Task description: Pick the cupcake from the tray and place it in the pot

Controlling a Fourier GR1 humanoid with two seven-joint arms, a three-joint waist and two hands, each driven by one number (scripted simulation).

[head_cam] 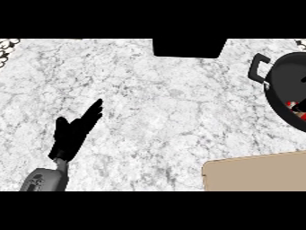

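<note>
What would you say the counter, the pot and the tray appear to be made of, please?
The counter looks like polished stone, granite or marble, judging by its white surface with grey mottled veining. The pot seems to be dark metal with a matte black finish and a looped black handle, though coated cast iron is possible. The tray is flat, plain tan with rounded corners, suggesting wood or plastic; the look leaves it open.

Wide bare counter [162, 103] mid-view, passable. Obstacles: pot [281, 96] at R edge, tray [261, 173] lower R, dark block [187, 47] top ctr.
</note>
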